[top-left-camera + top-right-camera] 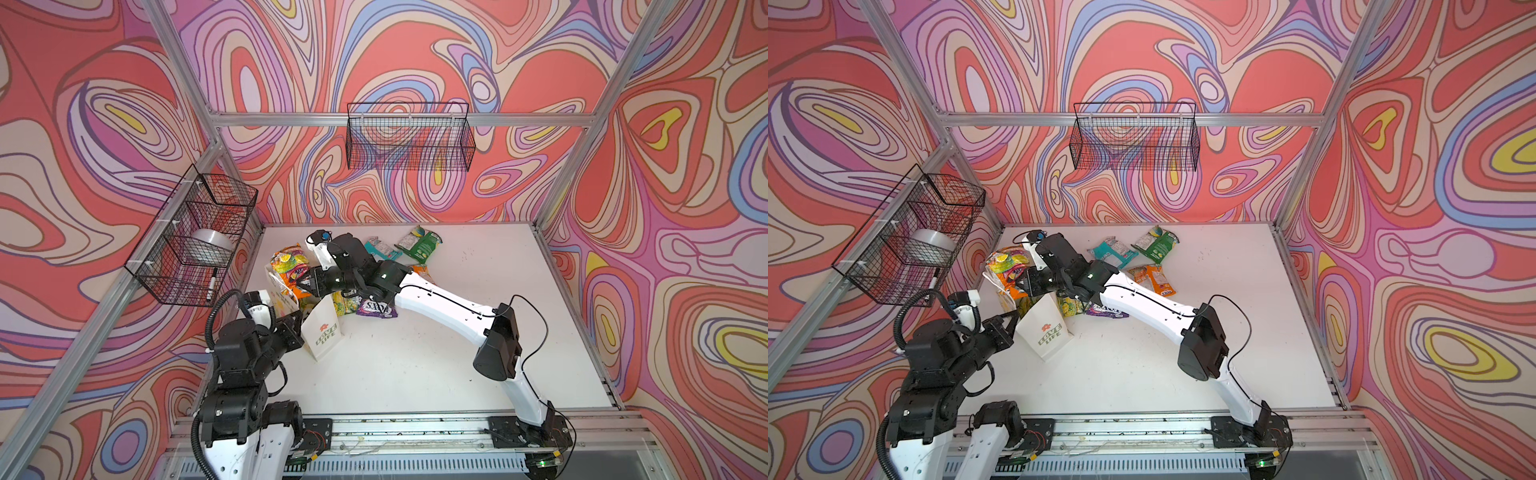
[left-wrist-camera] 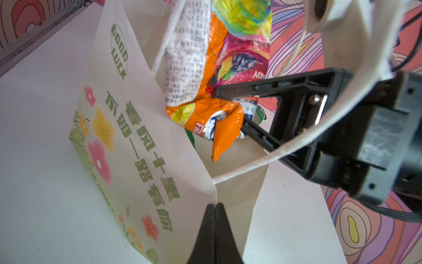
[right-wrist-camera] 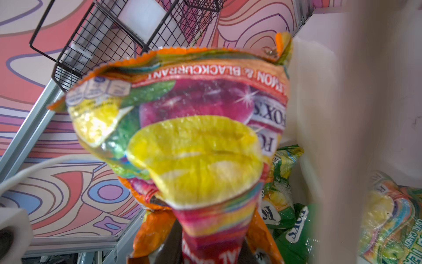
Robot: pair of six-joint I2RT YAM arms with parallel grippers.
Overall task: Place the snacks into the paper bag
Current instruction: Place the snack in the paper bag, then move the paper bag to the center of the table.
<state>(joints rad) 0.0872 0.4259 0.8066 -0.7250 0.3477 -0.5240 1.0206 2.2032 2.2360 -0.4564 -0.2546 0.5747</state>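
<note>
My left gripper (image 2: pixel 215 208) pinches the rim of the tall white paper bag (image 2: pixel 137 137). My right gripper (image 2: pixel 230 109) clamps a crinkly orange candy packet (image 2: pixel 205 116) at the bag's mouth. Next, I judge: lower it in and let go.

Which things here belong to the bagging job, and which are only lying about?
Job: paper bag, left claw, right claw, held packet, green packet, teal packet, purple packet.
Lying about: side basket, silver roll, marker, back basket.

Lab robot cell: alu frame (image 1: pixel 291 118), printed backdrop (image 1: pixel 415 50)
</note>
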